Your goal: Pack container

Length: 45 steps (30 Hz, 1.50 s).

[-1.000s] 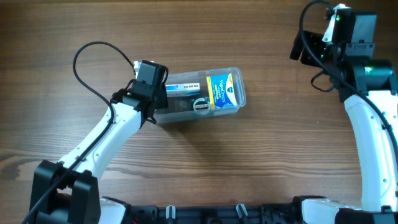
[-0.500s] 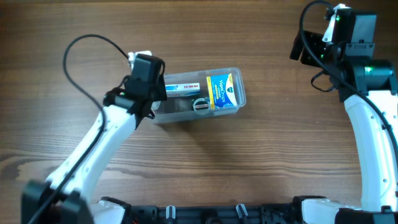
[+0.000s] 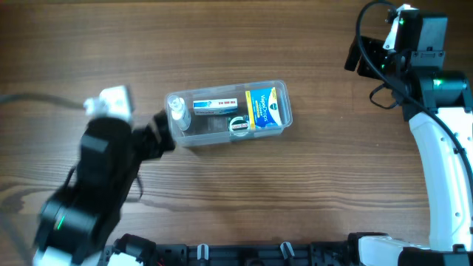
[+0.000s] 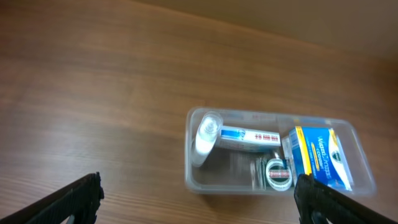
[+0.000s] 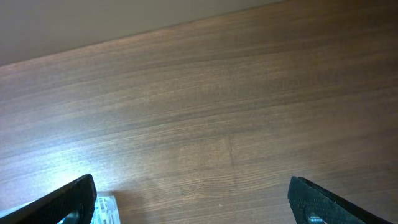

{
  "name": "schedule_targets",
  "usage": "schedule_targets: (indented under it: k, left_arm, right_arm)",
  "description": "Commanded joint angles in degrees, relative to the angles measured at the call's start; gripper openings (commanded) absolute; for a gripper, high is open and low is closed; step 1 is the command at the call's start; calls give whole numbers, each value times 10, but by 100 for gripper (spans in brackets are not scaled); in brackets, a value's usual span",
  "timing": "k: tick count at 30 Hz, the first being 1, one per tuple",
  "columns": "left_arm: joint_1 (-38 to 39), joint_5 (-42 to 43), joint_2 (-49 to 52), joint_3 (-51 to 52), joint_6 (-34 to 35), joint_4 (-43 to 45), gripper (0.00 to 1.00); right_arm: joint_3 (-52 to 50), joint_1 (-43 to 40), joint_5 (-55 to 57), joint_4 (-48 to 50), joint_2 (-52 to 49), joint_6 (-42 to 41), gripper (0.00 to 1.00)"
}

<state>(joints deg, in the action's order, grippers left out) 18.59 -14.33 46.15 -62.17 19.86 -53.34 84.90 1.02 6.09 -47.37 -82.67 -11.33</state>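
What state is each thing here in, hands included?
Container: lidless, upright, packed.
Carton: flat at its right end.
White box: lying along the far wall.
Bottle: tilted at the left end.
Tape roll: inside, beside the carton.
Left hand: open, empty.
Right hand: open, empty.

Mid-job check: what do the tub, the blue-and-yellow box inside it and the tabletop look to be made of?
The tub looks like clear glossy plastic: its contents show through the walls. The box is probably printed cardboard, given sharp folded edges. The tabletop shows brown grain, so wood or wood-look laminate, fairly matte.
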Motion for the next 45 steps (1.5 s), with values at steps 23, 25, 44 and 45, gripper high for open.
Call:
schedule_targets:
  k: [23, 25, 44, 45]
  left_arm:
    - [-3, 19, -193, -6, 4, -175, 100]
    - [-3, 19, -193, 3, 3, -150, 100]
    - [-194, 150, -308, 345, 3, 349, 100]
    - [-198, 157, -319, 367, 3, 379, 100]
  right_arm:
    - [-1, 1, 10, 1, -6, -7, 100]
    - [-1, 1, 10, 1, -6, -7, 100]
    - [-1, 1, 10, 1, -6, -7, 100]
    - [-1, 1, 10, 1, -6, -7, 100]
